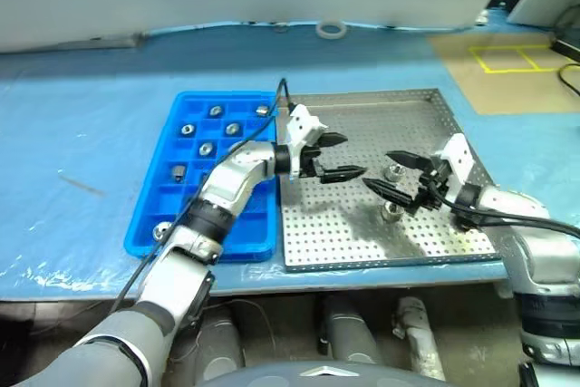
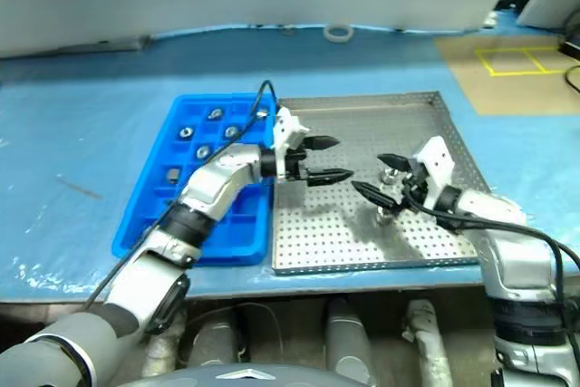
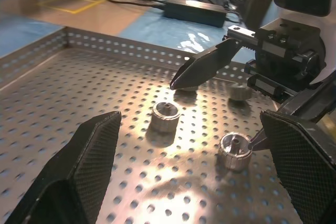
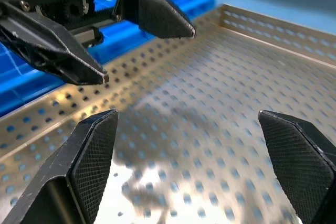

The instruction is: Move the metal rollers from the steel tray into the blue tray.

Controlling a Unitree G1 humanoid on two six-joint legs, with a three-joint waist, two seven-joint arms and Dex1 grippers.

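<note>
The steel tray still has four rollers on its perforated floor, near its right side, while the blue tray just beside it already holds about eight in separate compartments, so most of the job looks done. Both the left gripper and right gripper hang wide open and empty over the steel tray, tips facing each other.

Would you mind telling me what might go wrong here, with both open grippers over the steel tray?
1. The left gripper and right gripper face each other closely above the steel tray; reaching together, they might collide.
2. The remaining metal rollers sit close together by the right gripper, so a finger could knock one aside.
3. The blue tray already holds rollers; a dropped roller may land in a filled compartment.
</note>
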